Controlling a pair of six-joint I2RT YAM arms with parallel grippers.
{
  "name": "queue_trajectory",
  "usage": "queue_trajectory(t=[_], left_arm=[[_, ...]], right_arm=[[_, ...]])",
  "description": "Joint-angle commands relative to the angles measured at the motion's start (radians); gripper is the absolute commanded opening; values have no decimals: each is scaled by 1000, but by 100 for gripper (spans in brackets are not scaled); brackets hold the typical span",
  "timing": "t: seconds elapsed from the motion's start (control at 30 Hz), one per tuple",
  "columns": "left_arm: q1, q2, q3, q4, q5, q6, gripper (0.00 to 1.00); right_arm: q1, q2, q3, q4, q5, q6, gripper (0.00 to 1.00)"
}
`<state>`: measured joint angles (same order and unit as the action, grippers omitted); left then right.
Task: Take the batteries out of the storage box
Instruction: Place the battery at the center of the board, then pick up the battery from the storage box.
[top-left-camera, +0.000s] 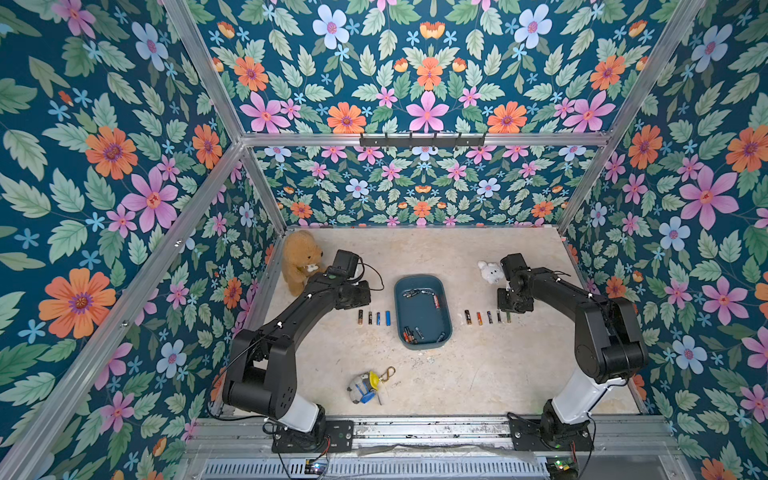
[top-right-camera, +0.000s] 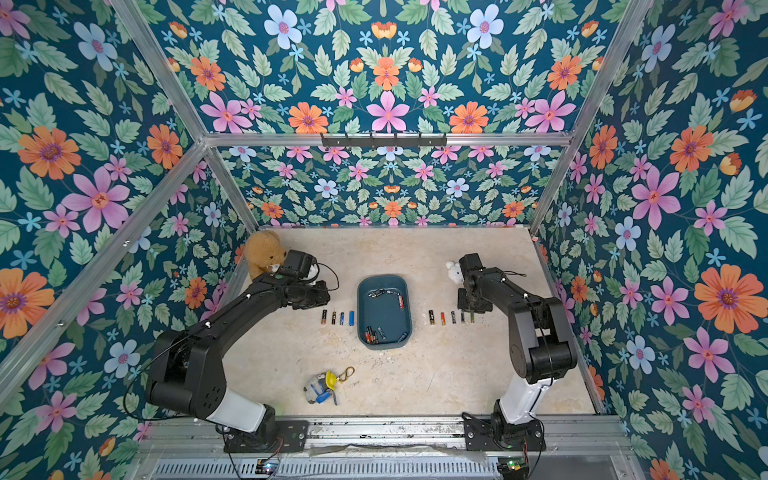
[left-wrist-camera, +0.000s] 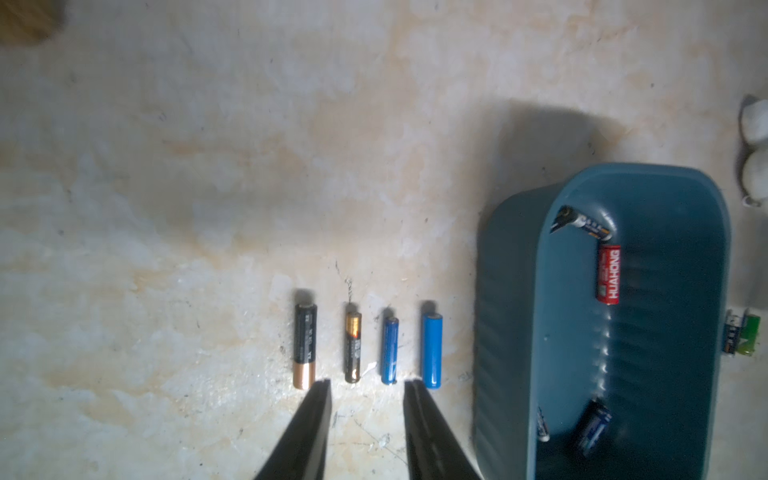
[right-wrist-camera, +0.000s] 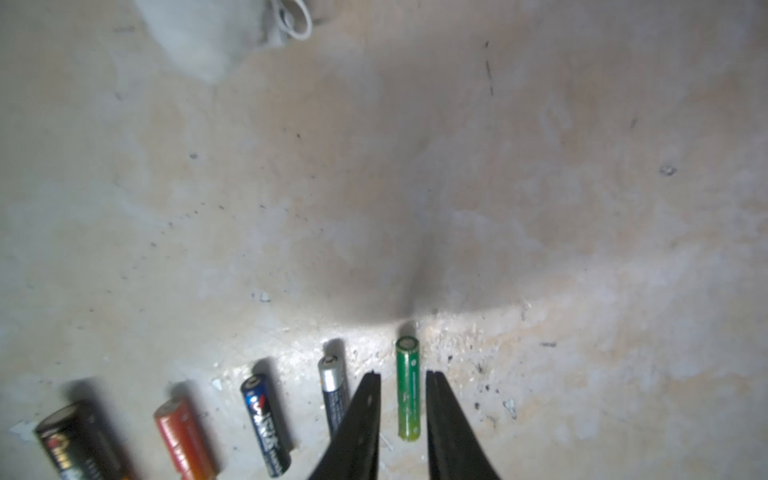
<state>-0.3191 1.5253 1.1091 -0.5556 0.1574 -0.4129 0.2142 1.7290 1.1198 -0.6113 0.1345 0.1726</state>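
Observation:
The teal storage box (top-left-camera: 398, 316) stands mid-table, seen in both top views. Several batteries lie inside it, at its far end (top-left-camera: 419, 294) and its near end (top-left-camera: 411, 334); one is red (left-wrist-camera: 609, 274). Left of the box, several batteries (top-left-camera: 374, 318) lie in a row on the table. My left gripper (left-wrist-camera: 368, 384) hovers open and empty at the near ends of the two middle ones. Right of the box lies another row (top-left-camera: 484, 318). My right gripper (right-wrist-camera: 402, 376) is open astride the green battery (right-wrist-camera: 407, 395) at the row's outer end, with a gap on each side.
A brown teddy bear (top-left-camera: 299, 259) sits at the far left, just behind my left wrist. Close behind my right wrist lies a small white plush toy (top-left-camera: 490, 272). A small toy with a keyring (top-left-camera: 365, 386) lies near the front. Patterned walls enclose the table.

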Motion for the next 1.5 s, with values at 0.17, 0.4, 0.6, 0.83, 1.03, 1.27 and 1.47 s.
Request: queue_trajectory(t=[0.17,0.4,0.6,0.83,1.03,1.27,1.47], left_arm=[[-109,44,172,-91,-138,23,38],[-235,176,325,-98,-180,52,40],[-305,305,437,-78,-164,66,41],[-334,439,488,-2,-133,104,43],[-336,500,482,43,-134,157,45],[-336,534,470,65,-159,193,46],[-336,556,464,72,-167,207,45]], right_arm=[[29,-104,48,-63,-18,45,27],[107,-114,100,-84,-35,66,28],[125,-104,121,-74,-67,65,29],[129,-94,130,-62,-99,71,29],[134,-81,126,-57,-104,75,29],[136,-48,133,-54,-111,79,29],[136,-36,137,-59,-112,73,29]])
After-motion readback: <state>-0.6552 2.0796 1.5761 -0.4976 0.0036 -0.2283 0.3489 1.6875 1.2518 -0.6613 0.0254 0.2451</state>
